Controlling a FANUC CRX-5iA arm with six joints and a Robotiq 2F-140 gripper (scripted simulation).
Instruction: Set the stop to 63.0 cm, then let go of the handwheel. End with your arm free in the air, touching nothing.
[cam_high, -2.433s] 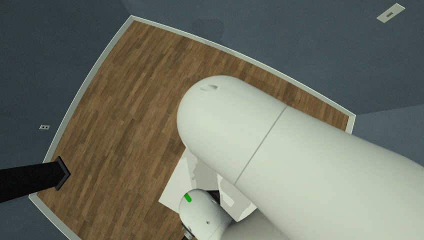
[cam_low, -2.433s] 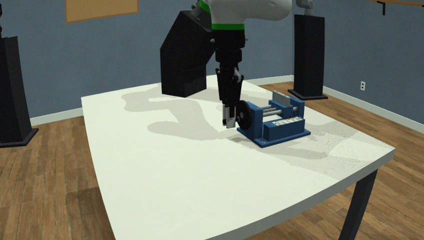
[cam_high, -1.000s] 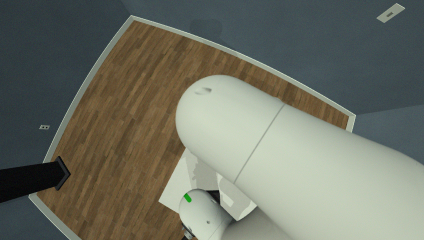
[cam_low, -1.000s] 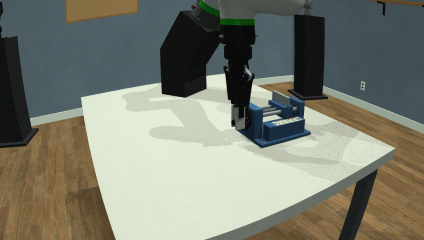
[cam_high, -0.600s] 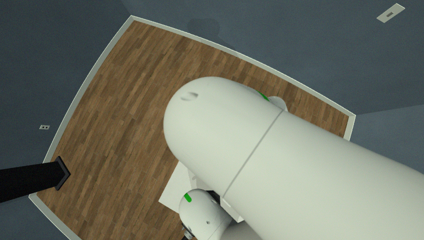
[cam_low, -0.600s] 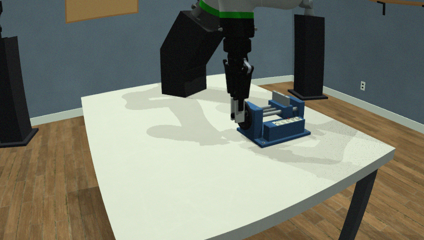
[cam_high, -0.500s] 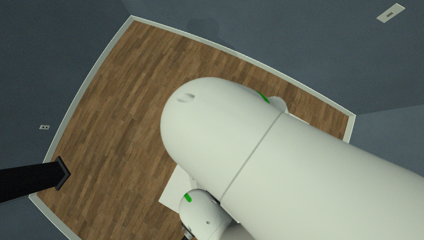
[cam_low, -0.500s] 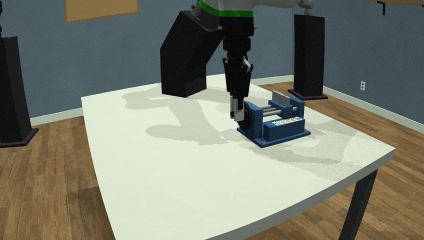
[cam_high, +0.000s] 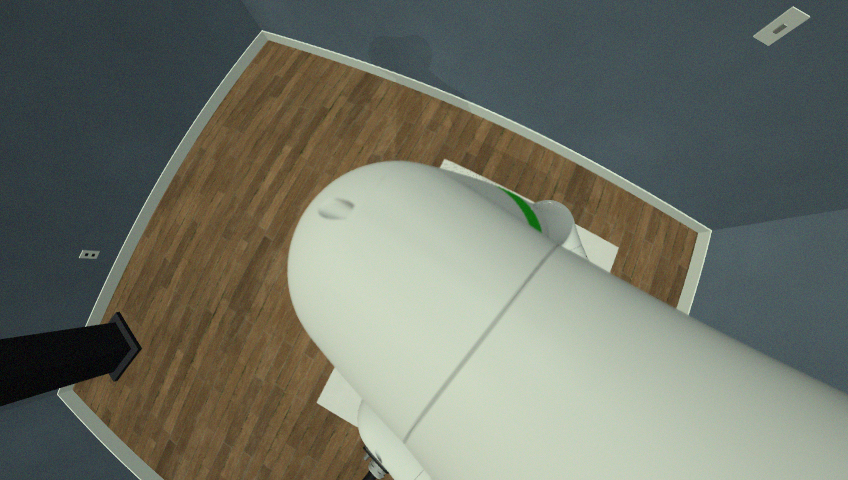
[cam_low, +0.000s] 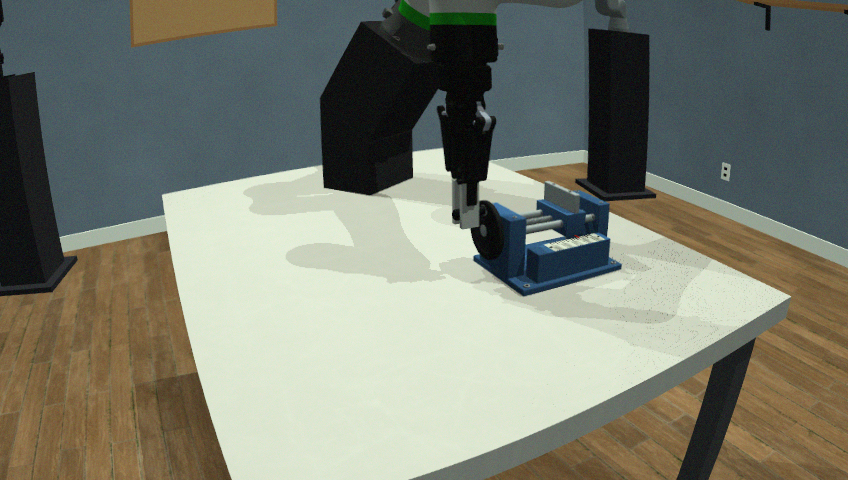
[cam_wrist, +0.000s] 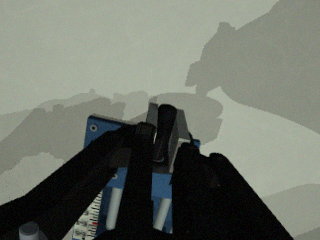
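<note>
Top view: the thick white arm (cam_high: 493, 285) (cam_low: 462, 5) fills the middle and lower right, hiding the gripper's jaws and the blue device. Corners of the white table (cam_high: 342, 395) (cam_low: 333, 344) (cam_wrist: 60, 50) show beneath it, above a wood floor (cam_high: 226, 196) (cam_low: 95, 368).

Exterior view: a pale printed scale (cam_low: 565, 244) (cam_wrist: 90, 215) runs along the blue device (cam_low: 568, 264) (cam_wrist: 102, 122), to one side of the jaws and slightly lower. It bears dark marks and a small red pointer (cam_low: 576, 236) (cam_wrist: 95, 223); the lettering is too small to read. The gripper (cam_low: 462, 217) (cam_wrist: 163, 119) points down at the device's near end, its fingers narrow, beside the black handwheel (cam_low: 495, 237). Beyond the wheel from the jaws, the stop, a grey upright plate (cam_low: 561, 196) on a blue block, sits toward the far end of the steel rods (cam_low: 544, 226) (cam_wrist: 114, 207).

Wrist view: the jaws are closed around the wheel's black knob (cam_low: 455, 215) (cam_wrist: 166, 122), with a grey fingertip on either side. The rods and the scale lie below the jaws in this view; ticks and the red pointer are visible, but the numerals cannot be made out.

Claw (cam_low: 464, 222) (cam_wrist: 163, 119) now stands higher above the worktop (cam_low: 333, 356) (cam_wrist: 75, 50) (cam_high: 598, 246) than one second earlier. In the top view, the arm's pale casing (cam_high: 476, 285) (cam_low: 462, 5) has shifted leftward.
</note>
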